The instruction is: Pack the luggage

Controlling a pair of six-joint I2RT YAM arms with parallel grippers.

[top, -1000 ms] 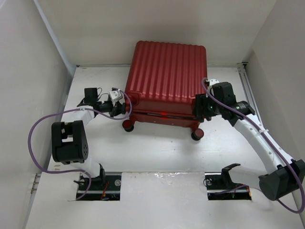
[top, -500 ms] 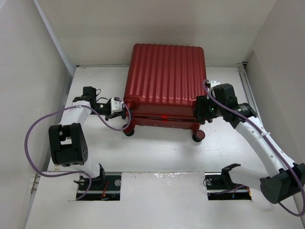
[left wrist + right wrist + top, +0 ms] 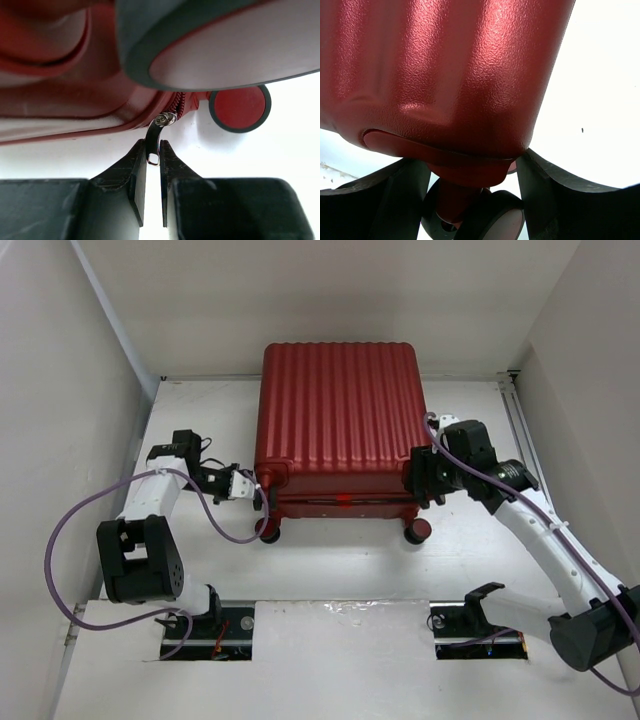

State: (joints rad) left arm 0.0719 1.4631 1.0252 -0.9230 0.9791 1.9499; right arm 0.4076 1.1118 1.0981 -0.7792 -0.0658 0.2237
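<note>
Dark-red ribbed shell fills the middle of the table [image 3: 340, 570]: the luggage [image 3: 340, 410] lies flat with its lid down, toward twelve o'clock from the arm bases, its wheeled end facing us. At its seven o'clock corner the left gripper [image 3: 250, 487] has its jaws drawn narrow on the metal zipper pull [image 3: 154, 142], the tab pinched flat between the two fingertips, just at nine o'clock of a small wheel [image 3: 240, 107]. We read that grip as the way to drag the slider along the seam and seal the case. At the five o'clock corner the right gripper [image 3: 420, 480] stands with jaws wide, one finger on either side of the rounded corner above its wheel mount. Both fingers look to be touching the shell, so we judge it is clamping the case. That would stop it sliding or turning on the smooth tabletop under the zipper pull. How far the zip is closed we cannot tell.
</note>
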